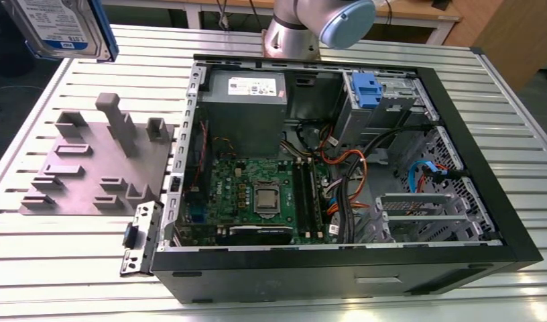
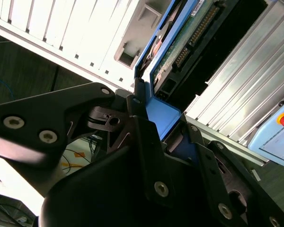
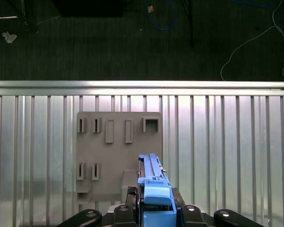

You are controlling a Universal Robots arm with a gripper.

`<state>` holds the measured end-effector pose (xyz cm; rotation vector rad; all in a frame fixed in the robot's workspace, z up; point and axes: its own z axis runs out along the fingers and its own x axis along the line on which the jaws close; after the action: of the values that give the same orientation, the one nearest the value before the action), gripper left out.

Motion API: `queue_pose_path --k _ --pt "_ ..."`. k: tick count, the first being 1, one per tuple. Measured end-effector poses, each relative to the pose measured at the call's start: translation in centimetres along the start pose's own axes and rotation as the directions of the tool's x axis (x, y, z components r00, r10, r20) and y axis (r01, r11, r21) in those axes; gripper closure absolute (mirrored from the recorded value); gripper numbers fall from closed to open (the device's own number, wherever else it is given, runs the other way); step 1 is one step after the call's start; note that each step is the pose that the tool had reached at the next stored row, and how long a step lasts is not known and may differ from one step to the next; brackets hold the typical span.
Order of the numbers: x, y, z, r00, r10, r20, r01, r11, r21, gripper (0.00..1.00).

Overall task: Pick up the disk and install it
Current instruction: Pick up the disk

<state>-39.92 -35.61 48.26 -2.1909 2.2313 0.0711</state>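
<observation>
The disk (image 1: 59,27) hangs in the air at the exterior view's upper left, high above the table, its white label with a blue band and its blue carrier frame facing the camera. In the second wrist view the disk (image 2: 189,28) shows its green circuit board side, and my gripper (image 2: 156,118) is shut on the blue frame end. In the first wrist view the disk (image 3: 154,189) stands edge-on between the black fingers of my gripper (image 3: 154,210), above the grey fixture plate (image 3: 113,156).
An open black computer case (image 1: 345,272) lies on the slatted aluminium table (image 1: 77,268), with motherboard, cables and a grey power supply (image 1: 247,90) inside. A blue bracket (image 1: 367,90) sits in the drive bay at the far corner. The grey fixture plate (image 1: 86,168) has upright posts. The arm's base (image 1: 296,33) stands behind the case.
</observation>
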Motion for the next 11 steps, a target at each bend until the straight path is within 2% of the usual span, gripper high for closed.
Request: queue_pose_path --k 11 --pt "0.0 -0.34 -0.01 1.0 0.0 0.0 0.0 1.0 0.0 0.63"
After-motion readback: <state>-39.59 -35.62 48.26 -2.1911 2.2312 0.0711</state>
